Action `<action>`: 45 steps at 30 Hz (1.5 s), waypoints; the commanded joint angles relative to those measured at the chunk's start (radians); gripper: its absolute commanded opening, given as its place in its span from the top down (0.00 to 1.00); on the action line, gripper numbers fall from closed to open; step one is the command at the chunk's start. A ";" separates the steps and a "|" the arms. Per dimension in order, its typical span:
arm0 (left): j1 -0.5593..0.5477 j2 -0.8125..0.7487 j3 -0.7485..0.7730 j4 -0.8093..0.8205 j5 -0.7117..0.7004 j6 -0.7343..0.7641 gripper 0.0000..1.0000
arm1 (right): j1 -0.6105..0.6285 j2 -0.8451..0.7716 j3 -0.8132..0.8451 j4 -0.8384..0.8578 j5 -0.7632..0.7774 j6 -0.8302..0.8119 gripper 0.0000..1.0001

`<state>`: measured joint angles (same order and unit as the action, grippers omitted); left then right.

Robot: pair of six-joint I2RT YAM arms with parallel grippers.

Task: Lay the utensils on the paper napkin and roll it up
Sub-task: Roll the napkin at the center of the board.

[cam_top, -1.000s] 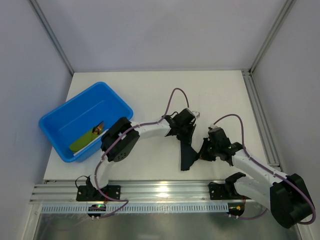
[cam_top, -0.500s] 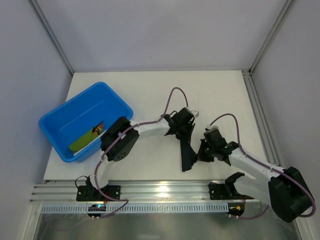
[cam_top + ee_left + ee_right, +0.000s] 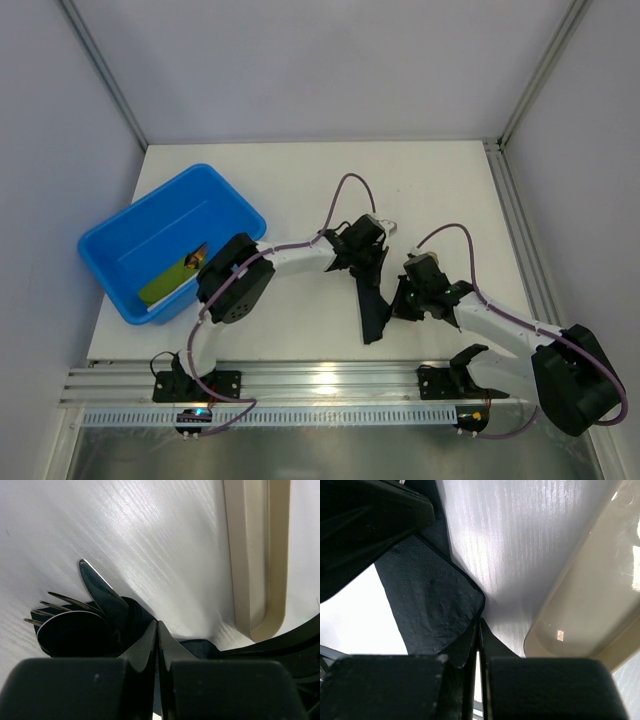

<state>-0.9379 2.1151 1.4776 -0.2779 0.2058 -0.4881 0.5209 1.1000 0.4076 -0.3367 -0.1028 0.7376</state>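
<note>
The black paper napkin point(image 3: 375, 312) lies crumpled and narrow on the white table between my two grippers. In the left wrist view the utensils point(image 3: 100, 592) poke out of its upper end point(image 3: 136, 611): a knife tip, fork tines and a dark spoon bowl. My left gripper point(image 3: 367, 272) point(image 3: 158, 625) is shut, with its tips against the napkin beside the utensils. Shut too, my right gripper point(image 3: 398, 304) point(image 3: 479, 622) has its tips at a napkin corner point(image 3: 430, 595), and that paper flap lies under its left finger. Whether the corner is pinched is unclear.
A blue tub point(image 3: 130, 235) stands at the left with a green and yellow item point(image 3: 170, 282) inside. A smooth beige rounded piece point(image 3: 255, 555) point(image 3: 580, 605) lies close to the right of both grippers. Aluminium rails run along the table's near and right edges.
My right gripper has barely moved, and the napkin has kept about the same shape. The left gripper has stayed almost in place.
</note>
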 commanded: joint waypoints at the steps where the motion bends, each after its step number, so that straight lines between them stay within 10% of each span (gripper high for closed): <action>1: 0.011 -0.082 -0.002 0.029 -0.017 0.020 1.00 | 0.005 0.015 -0.027 -0.039 0.075 -0.010 0.96; 23: -0.028 -0.306 -0.296 0.250 0.168 -0.081 1.00 | 0.022 -0.028 -0.049 -0.074 0.138 0.048 0.96; 45: -0.059 -0.170 -0.537 0.695 0.173 -0.233 1.00 | 0.027 -0.058 -0.021 -0.088 0.118 0.023 0.97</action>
<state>-1.0000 1.9324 0.9504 0.3550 0.4080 -0.7189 0.5396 1.0382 0.3885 -0.3740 -0.0265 0.7876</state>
